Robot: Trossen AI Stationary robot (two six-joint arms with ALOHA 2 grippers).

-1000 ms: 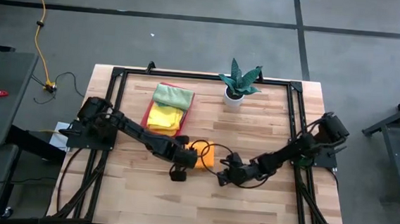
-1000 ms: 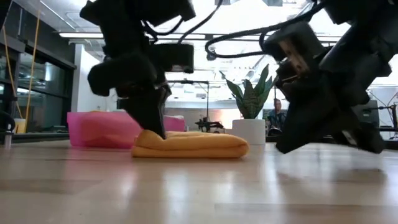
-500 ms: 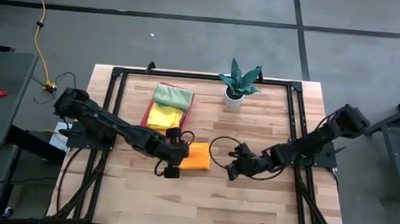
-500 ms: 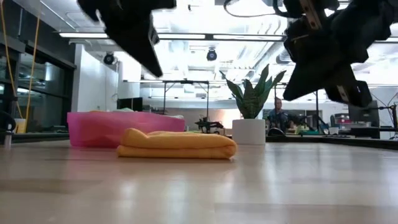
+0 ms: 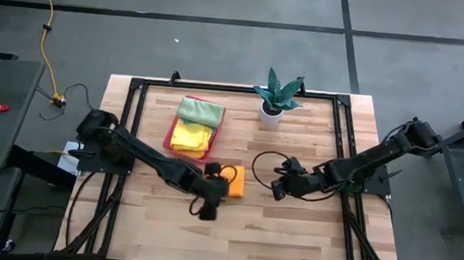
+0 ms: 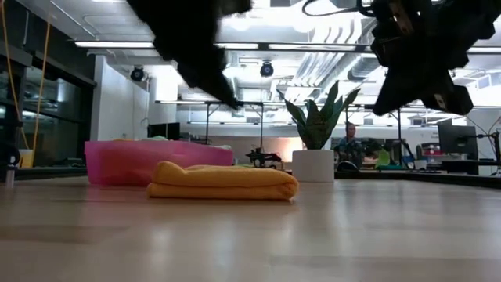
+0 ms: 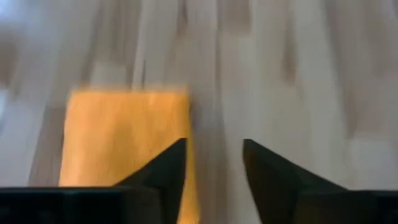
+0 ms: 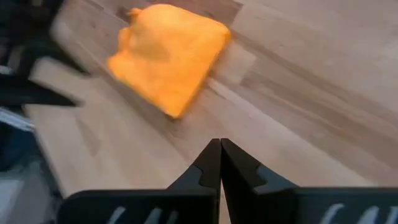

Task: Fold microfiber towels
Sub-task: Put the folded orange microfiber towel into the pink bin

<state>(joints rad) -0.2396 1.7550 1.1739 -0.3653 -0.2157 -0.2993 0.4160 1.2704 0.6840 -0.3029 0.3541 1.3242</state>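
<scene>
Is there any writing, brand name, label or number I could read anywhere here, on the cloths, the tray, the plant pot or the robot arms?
None can be read.
Folded orange microfiber towel: plain, no label visible.
Pink rectangular tray and the cloths in it: no print visible.
White plant pot: blank.
Screens in the room behind the table: too small and blurred to read.

Folded orange towel (image 5: pixel 232 182) lies mid-table; green towel (image 5: pixel 200 111) and yellow towel (image 5: pixel 191 135) stacked in tray.

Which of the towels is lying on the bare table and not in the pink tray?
The orange towel, folded, beside the left gripper. The yellow towel and the light green towel lie in the pink tray.
</scene>
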